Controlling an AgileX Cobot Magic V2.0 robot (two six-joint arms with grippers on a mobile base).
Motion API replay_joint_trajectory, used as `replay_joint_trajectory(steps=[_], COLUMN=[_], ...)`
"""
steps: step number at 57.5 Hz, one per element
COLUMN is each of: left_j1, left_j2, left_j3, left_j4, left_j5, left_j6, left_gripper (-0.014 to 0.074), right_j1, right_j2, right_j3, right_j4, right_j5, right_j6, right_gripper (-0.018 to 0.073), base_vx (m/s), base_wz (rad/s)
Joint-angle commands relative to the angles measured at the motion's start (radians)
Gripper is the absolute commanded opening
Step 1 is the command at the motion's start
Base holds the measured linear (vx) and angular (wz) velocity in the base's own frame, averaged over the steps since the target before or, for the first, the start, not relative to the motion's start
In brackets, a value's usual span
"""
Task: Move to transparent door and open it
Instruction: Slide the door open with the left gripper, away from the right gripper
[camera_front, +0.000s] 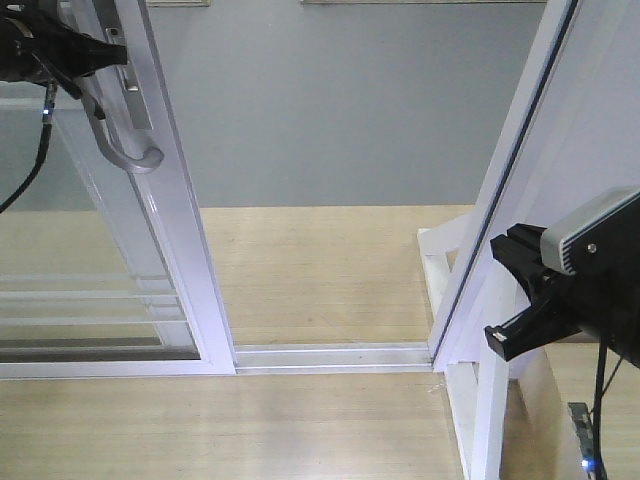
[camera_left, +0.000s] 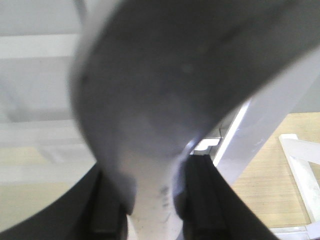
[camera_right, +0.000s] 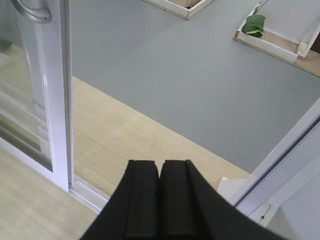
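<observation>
The transparent door (camera_front: 186, 240) stands at the left, clear glass with thin white bars in a glossy white frame. Its curved silver-grey handle (camera_front: 138, 157) hangs on the frame's stile. My left gripper (camera_front: 108, 55) is at the top left, shut on the upper part of that handle. Seen from the left wrist, the handle (camera_left: 165, 90) fills the picture, pinched between the two black fingers (camera_left: 201, 192). My right gripper (camera_front: 518, 300) hangs low at the right, shut and empty, away from the door (camera_right: 62, 100). Its fingertips press together at the gripper (camera_right: 160, 165).
A floor track (camera_front: 330, 355) runs from the door to a slanted white frame post (camera_front: 505, 190) on the right, with a gap between them. Beyond lies grey floor (camera_right: 190, 75) with low wooden frames and a green object (camera_right: 252, 25).
</observation>
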Motion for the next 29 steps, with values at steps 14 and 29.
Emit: replay_joint_trajectory(steps=[14, 29], left_j1=[0.058, 0.051], left_j2=[-0.177, -0.304], left_j3=[-0.057, 0.052], left_j4=[0.042, 0.041], left_j5=[-0.071, -0.025], left_j6=[0.003, 0.005], left_gripper=[0.0004, 0.0004], right_j1=[-0.005, -0.005], right_j2=[-0.005, -0.005], right_j3=[-0.030, -0.030], right_j4=[-0.006, -0.006], right_j5=[-0.058, -0.060], right_j6=[-0.009, -0.009], right_gripper=[-0.0004, -0.0004], base_vx=[0.00, 0.00], base_wz=[0.00, 0.00])
